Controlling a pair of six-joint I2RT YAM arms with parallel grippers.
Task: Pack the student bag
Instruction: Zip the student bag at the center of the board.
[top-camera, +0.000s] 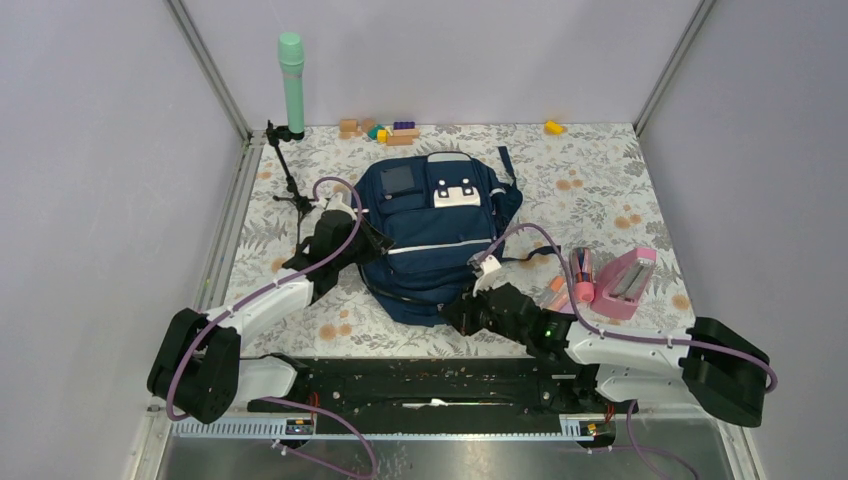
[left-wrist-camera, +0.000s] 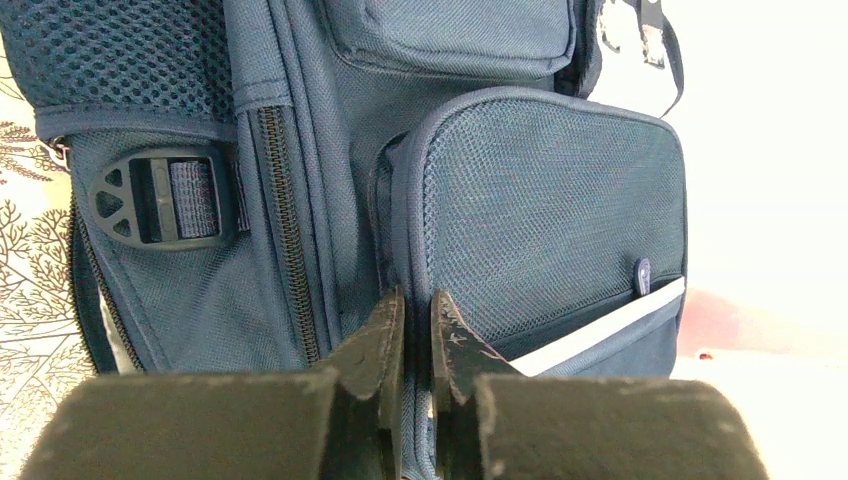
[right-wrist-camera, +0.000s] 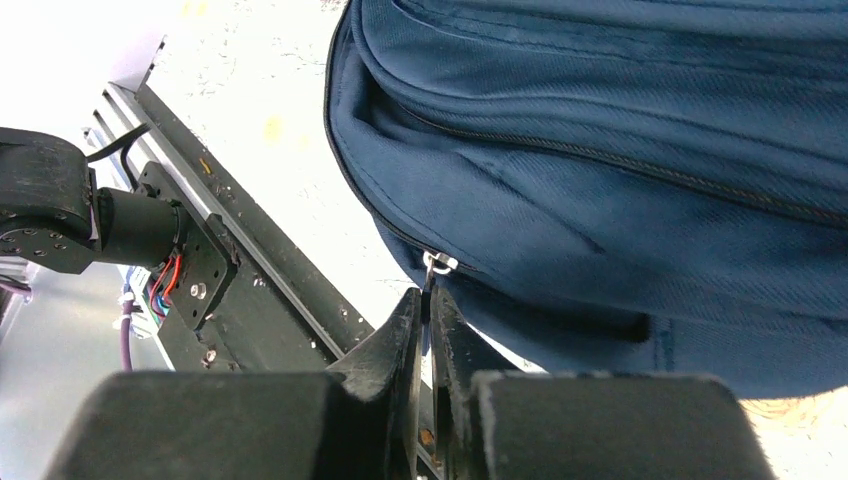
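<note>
Two black arms stretched in from the near edge of the tabletop (top-camera: 600, 190), one at each side of the student bag (top-camera: 430, 250). That navy backpack lay flat on the flowered cover around the middle of the tabletop, front side up, with its white patch (top-camera: 455, 192) toward the far edge.

At the bag's left side, the left fingers (left-wrist-camera: 375, 345) stood almost pressed together. They pinched the piped edge of a mesh-fronted pocket (left-wrist-camera: 540, 210), just beside a long zip. A dark plastic buckle (left-wrist-camera: 165, 198) sat further along the same side.

At the bag's near right corner, the right fingers (right-wrist-camera: 398, 335) were closed on the small metal zipper pull (right-wrist-camera: 436, 264), its tab slipping down between them.

Several loose things lay around. A pale green microphone (top-camera: 291, 85) stood upright at the far left corner, with a small black tripod stand (top-camera: 288, 170) just in front of it. A cluster of coloured blocks (top-camera: 380, 130) lay along the far edge, and a single yellow block (top-camera: 553, 127) further right on that edge. Near the right edge, well apart from the blocks, sat a pink holder (top-camera: 625, 285) with some pens (top-camera: 580, 270) just beside it.
</note>
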